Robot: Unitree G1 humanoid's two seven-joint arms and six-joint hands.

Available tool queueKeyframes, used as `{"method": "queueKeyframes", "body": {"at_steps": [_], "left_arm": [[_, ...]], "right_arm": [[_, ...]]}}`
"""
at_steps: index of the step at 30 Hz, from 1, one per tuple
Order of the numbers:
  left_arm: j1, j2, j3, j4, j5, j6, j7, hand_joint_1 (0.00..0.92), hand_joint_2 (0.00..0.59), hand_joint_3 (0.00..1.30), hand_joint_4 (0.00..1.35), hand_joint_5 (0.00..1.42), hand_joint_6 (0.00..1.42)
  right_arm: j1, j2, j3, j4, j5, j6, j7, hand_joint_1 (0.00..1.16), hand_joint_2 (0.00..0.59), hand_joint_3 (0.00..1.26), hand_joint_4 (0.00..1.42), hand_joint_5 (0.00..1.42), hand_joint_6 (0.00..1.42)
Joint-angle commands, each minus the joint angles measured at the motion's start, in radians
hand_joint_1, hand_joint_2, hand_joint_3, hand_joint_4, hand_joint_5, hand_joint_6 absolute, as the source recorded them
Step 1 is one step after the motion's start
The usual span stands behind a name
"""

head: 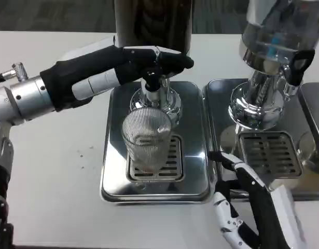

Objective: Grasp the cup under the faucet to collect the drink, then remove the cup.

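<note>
White table (55,181) with a steel drip tray (193,171). A ribbed cup (146,145) stands on the tray under the faucet (153,83). Left hand (123,70) presses the faucet lever; right hand (247,207) waits nearby, fingers apart, holding nothing. Holding the lever too long could overflow the cup.

An office-like test room: grey carpet (55,15) behind the white counter (55,171) (steel drink dispensers (154,23) upon it).
</note>
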Motion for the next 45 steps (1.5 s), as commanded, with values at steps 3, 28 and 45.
{"method": "queueKeyframes", "body": {"at_steps": [3, 28, 45], "left_arm": [[0.021, 0.01, -0.025, -0.014, 0.028, -0.064, 0.011, 0.0, 0.064, 0.24, 0.11, 0.12, 0.09], [0.039, 0.036, -0.075, -0.027, 0.065, -0.212, 0.097, 0.0, 0.068, 0.24, 0.11, 0.13, 0.09], [0.046, 0.047, -0.099, -0.03, 0.075, -0.254, 0.13, 0.0, 0.068, 0.24, 0.11, 0.13, 0.09]], "right_arm": [[0.002, 0.003, -0.001, -0.006, -0.001, 0.007, -0.002, 0.42, 0.549, 0.29, 0.2, 0.21, 0.38], [-0.028, -0.006, -0.019, -0.012, 0.022, 0.011, 0.029, 0.5, 0.464, 0.28, 0.2, 0.19, 0.3], [-0.17, -0.033, -0.035, 0.036, 0.189, 0.061, 0.231, 0.56, 0.24, 0.01, 0.0, 0.03, 0.2]]}}
